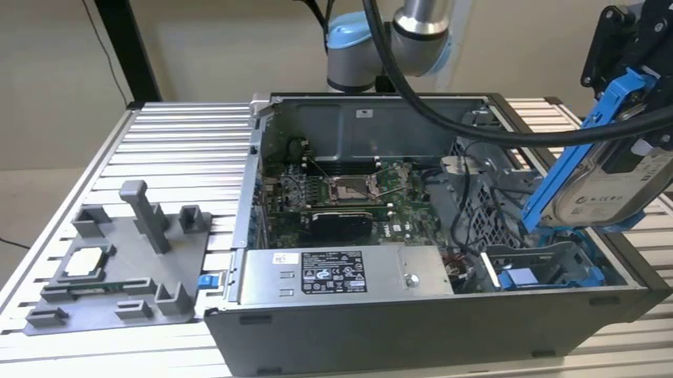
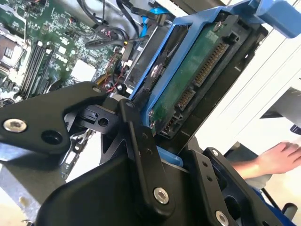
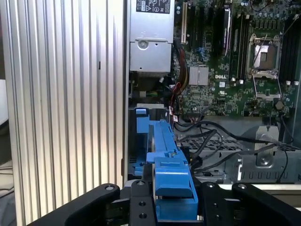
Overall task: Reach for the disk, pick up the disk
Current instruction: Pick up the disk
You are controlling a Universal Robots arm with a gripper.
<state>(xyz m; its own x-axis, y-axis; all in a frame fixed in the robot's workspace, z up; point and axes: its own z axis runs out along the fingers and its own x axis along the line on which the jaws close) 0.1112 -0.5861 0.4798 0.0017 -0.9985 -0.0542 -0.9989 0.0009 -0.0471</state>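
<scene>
The disk, a stiff and probably rather heavy hard drive in blue plastic rails, hangs tilted above the drive bay of the open computer case, at the exterior view's right. The gripper is clamped across its broad faces, with a finger pad on the silver one. The loose cables and the case wall just below could catch it, and a person's hand is near in the second wrist view.

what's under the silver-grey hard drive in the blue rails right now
The silver-grey hard drive in blue rails, held by the gripper, hangs over the case's grey drive bay. A small blue block sits inside; the bay's floor is hidden.
</scene>
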